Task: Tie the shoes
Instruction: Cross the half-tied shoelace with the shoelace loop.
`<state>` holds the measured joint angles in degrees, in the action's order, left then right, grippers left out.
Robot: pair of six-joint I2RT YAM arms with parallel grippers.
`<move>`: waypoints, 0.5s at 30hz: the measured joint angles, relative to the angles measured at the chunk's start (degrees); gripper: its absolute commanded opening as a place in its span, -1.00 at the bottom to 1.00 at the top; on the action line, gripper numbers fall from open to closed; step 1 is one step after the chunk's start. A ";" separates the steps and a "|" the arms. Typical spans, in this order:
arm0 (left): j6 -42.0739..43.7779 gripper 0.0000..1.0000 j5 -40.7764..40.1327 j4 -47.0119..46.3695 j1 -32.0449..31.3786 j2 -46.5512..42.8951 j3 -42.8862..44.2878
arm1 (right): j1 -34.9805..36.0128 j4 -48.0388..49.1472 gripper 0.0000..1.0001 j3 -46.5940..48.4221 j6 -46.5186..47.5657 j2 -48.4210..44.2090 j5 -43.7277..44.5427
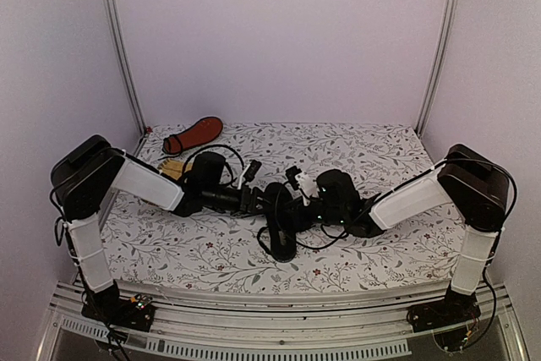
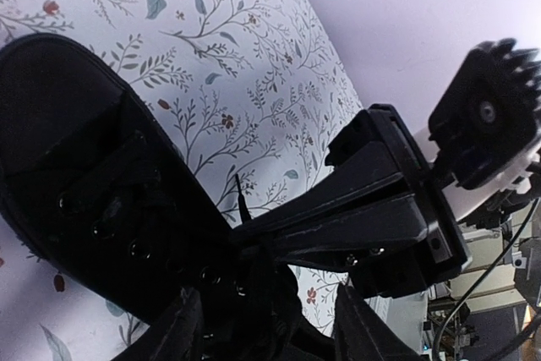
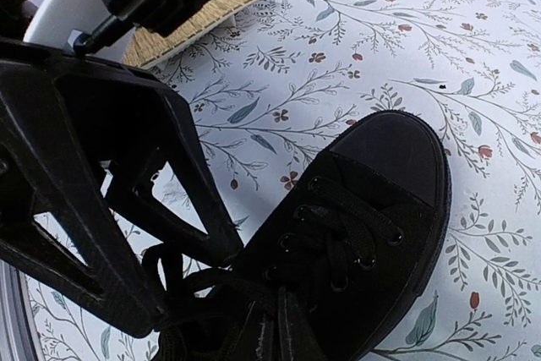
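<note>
My left tool [image 2: 266, 314] stands spread, a finger on either side of the dark tangle of laces [image 3: 338, 234] at the throat of the shoe [image 3: 363, 209]. I see nothing gripped between them. I judge it is closing to grip a strand.

My right tool [image 2: 249, 232] comes in from the opposite side, pressed together to a fine point right at that tangle, just ahead of my left fingers. Whether a strand is nipped in the point I cannot tell: it is black on black. I keep the two tools nose to nose because a knot needs one end held while the other is worked.

The shoe sits upright near the middle of the worktop [image 1: 380, 158], between my arms and within reach of both. The eyelets are threaded, but I see no bow, so I judge the tying unfinished.

The second shoe [image 1: 196, 134] lies sole-up at the far left, near the yellow mat [image 1: 172, 166] and well apart, out of the way until its turn.
</note>
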<state>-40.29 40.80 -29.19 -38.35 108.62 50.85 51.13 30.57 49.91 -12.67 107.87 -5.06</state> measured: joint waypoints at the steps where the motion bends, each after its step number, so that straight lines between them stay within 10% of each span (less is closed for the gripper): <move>1: 0.04 -0.03 0.09 0.15 0.00 0.28 0.09 | 0.00 -0.02 -0.96 -0.02 0.00 -0.04 -0.02; 15: 0.48 -0.76 0.61 1.22 -0.72 1.42 0.44 | 0.00 -0.02 -0.96 -0.07 0.00 -0.57 -0.02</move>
<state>-39.81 41.41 -27.97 -39.07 110.04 51.29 51.13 30.55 49.84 -12.67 107.31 -5.08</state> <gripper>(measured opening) 0.210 0.022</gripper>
